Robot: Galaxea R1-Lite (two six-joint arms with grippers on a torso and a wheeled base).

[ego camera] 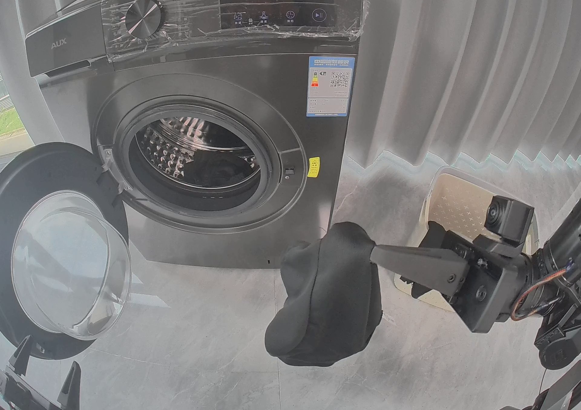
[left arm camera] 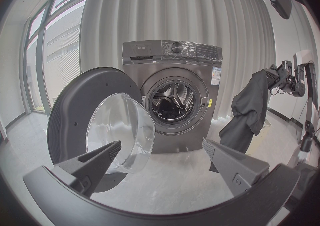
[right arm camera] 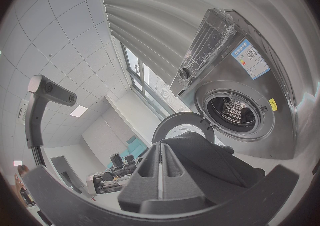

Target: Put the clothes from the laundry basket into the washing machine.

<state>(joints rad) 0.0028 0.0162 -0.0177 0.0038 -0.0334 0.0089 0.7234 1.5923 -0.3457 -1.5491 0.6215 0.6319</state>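
A black garment (ego camera: pixel 330 296) hangs in the air in front of the washing machine (ego camera: pixel 200 102), low and to the right of its open drum (ego camera: pixel 196 160). My right gripper (ego camera: pixel 374 255) is shut on the garment's top edge, seen also as right gripper (right arm camera: pixel 160 151) with cloth (right arm camera: pixel 206 160) draped beyond its fingers. The beige laundry basket (ego camera: pixel 455 202) stands on the floor at the right, behind that arm. My left gripper (left arm camera: pixel 161 148) is open and holds nothing, low at the front left near the open round door (ego camera: pixel 63 248). From it the garment (left arm camera: pixel 248 110) shows hanging at the right.
The machine's door (left arm camera: pixel 96 120) is swung wide open to the left, its glass bowl facing out. Pale curtains (ego camera: pixel 472 48) hang behind the machine and basket. Grey tiled floor (ego camera: pixel 206 332) lies open in front of the machine.
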